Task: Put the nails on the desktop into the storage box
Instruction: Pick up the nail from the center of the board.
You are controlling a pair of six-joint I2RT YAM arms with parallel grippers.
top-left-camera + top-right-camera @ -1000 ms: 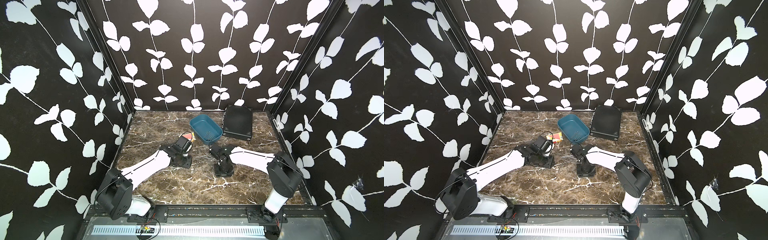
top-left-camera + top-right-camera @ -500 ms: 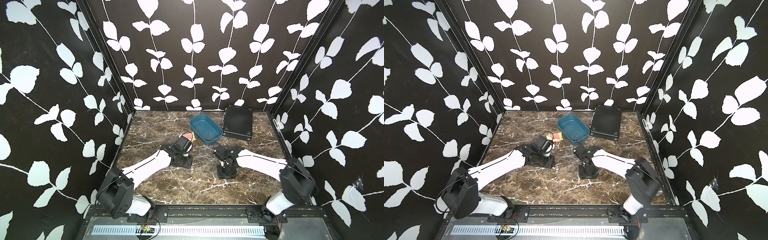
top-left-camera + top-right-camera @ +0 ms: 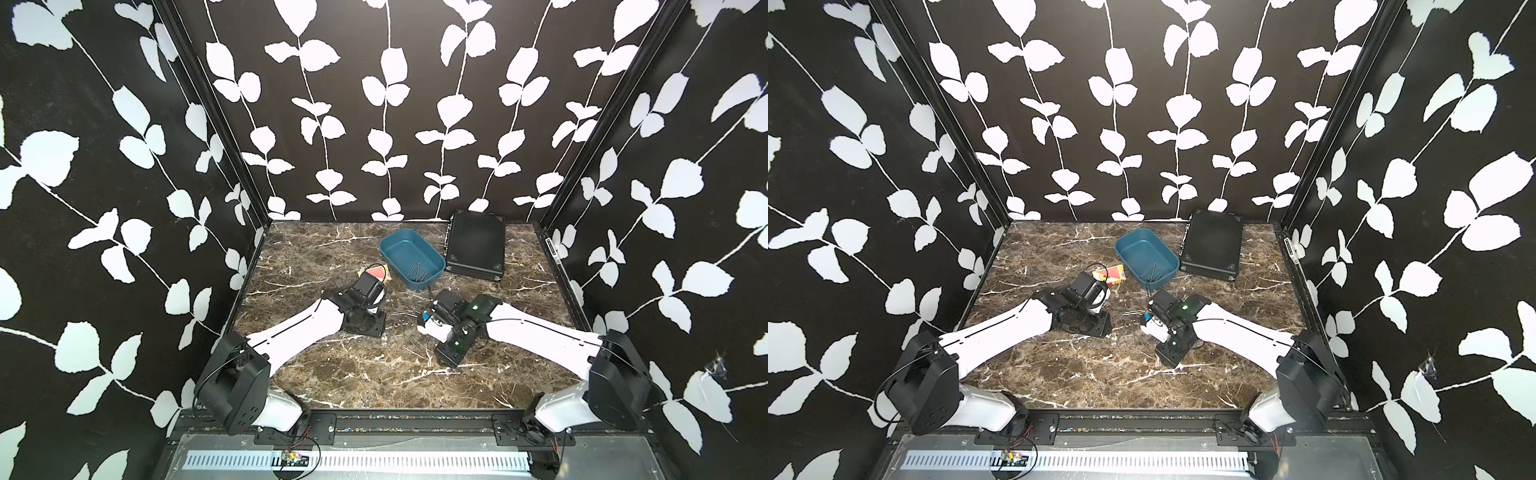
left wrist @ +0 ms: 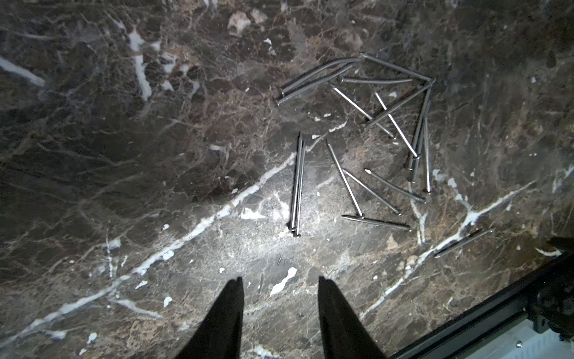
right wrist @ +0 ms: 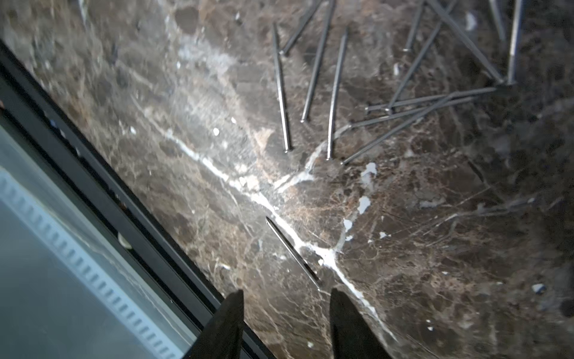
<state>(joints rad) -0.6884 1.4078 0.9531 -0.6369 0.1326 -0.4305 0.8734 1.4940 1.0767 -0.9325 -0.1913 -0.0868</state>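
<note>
Two black fingertips of the left end effector (image 4: 279, 279) stand apart with only bare marble between them, so we read it as released and grasping nothing. It is poised over the desk (image 4: 124, 155). A loose scatter of nails (image 4: 372, 140) lies flat ahead of its tips. Some of them cross one another and two lie side by side, touching. None of them touches the fingers.

The right end effector (image 5: 288, 290) is likewise released, with its fingertips parted and nothing between them. A single nail (image 5: 292, 251) lies just beyond its tips beside a white vein, apart from the main scatter. In the right wrist view the black rail (image 5: 108, 192) along the desk's front edge shows close by.

Moving outward, in both top views we find the two wrists facing each other near the middle of the desk. The white left arm (image 3: 299, 332) and right arm (image 3: 532, 332) reach in from the front corners. The nails on the marble between them are barely visible there.

The teal storage box (image 3: 388, 245) sits toward the back edge, about midway along it and turned at an angle, and a few nails (image 3: 417, 272) lie inside it. A small red-and-yellow card box (image 3: 376, 273) lies just beside the storage box, on the side toward the desk's left edge. We cannot tell whether they touch. A black ribbed case (image 3: 476, 245) lies flat in the back right corner, just beside the storage box.
</note>
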